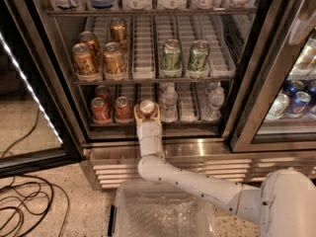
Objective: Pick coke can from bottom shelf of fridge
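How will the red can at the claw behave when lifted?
The coke can at the claw, front of the bottom shelf, looks rigid, smooth metal: likely slippery. Standing upright and narrow, it could tip toward the neighbouring red cans.

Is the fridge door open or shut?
Open: the gripper reaches past the sill to a coke can on the bottom shelf.

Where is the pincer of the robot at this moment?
In the camera view the pincer is at the front of the bottom shelf, at a coke can, between another red can on its left and a clear bottle on its right.
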